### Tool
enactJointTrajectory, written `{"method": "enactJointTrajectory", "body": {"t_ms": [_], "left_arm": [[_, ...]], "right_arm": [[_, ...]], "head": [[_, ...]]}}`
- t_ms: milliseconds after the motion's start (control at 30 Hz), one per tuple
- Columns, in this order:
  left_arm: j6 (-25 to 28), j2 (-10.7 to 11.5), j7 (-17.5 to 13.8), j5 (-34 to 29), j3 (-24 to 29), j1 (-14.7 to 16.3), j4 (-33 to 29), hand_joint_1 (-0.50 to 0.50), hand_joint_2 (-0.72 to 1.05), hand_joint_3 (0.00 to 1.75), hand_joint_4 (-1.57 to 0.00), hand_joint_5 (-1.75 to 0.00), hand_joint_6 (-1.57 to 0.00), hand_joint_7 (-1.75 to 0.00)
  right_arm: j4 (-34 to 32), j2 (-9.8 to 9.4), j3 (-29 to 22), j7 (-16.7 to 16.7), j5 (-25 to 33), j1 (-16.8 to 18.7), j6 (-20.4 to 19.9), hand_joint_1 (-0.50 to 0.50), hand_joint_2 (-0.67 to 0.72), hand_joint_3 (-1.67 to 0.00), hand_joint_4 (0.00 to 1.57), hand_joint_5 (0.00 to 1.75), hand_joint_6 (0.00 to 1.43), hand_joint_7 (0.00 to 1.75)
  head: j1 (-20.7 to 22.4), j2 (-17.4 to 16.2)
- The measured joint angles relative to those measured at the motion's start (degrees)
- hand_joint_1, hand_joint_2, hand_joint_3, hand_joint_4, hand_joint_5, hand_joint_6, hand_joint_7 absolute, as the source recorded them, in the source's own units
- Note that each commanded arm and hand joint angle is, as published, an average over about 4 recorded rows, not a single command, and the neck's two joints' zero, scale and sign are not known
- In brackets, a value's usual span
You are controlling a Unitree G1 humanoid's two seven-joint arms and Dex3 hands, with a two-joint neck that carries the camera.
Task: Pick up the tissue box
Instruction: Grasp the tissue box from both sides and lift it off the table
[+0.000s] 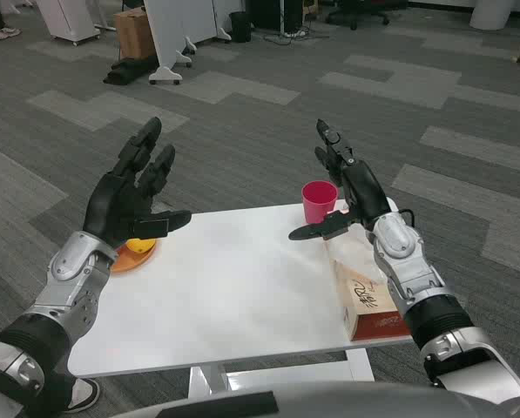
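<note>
Grey patterned carpet behind a white surface (233, 287). Tissue box (368, 300) lying along the right edge, partly under the right forearm. Right hand (342, 187) raised above it, fingers spread, empty; left hand (133, 196) likewise wide, raised over an orange dish (133, 254) at the left edge. Best lowering the right hand squarely over the box's width, clear of the pink cup (320, 202) just beyond. Box's far end hidden by the arm; dish contents hard to make out.
</note>
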Motion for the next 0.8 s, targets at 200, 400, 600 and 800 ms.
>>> {"method": "enactJointTrajectory", "body": {"t_ms": [200, 400, 600, 800], "left_arm": [[-1.43, -0.32, 1.1, 0.11, 0.09, 1.99, -2.74, 0.5, 1.05, 0.26, 0.0, 0.0, 0.0, 0.0], [-1.48, -0.29, 1.13, 0.12, 0.09, 2.07, -2.76, 0.5, 1.05, 0.26, 0.0, 0.0, 0.0, 0.0], [-1.48, -0.29, 1.13, 0.12, 0.09, 2.07, -2.76, 0.5, 1.05, 0.26, 0.0, 0.0, 0.0, 0.0], [-1.49, -0.29, 1.13, 0.12, 0.09, 2.07, -2.76, 0.5, 1.05, 0.26, 0.0, 0.0, 0.0, 0.0]], "right_arm": [[1.05, 1.0, 5.1, -3.83, 5.2, 0.38, -6.83, -0.08, 0.22, -0.16, 0.0, 0.1, 0.0, 0.0], [1.13, 1.09, 5.32, -4.02, 5.45, 0.38, -6.98, -0.08, 0.22, -0.16, 0.0, 0.1, 0.0, 0.0], [1.2, 1.07, 5.32, -4.04, 5.5, 0.38, -6.98, -0.08, 0.22, -0.16, 0.0, 0.02, 0.0, 0.0], [1.25, 1.07, 5.32, -4.04, 5.5, 0.38, -6.98, -0.08, 0.22, -0.16, 0.0, 0.1, 0.0, 0.0]], "head": [[-0.35, 5.79], [-0.44, 5.77], [-0.46, 5.68], [-0.48, 5.64]]}}
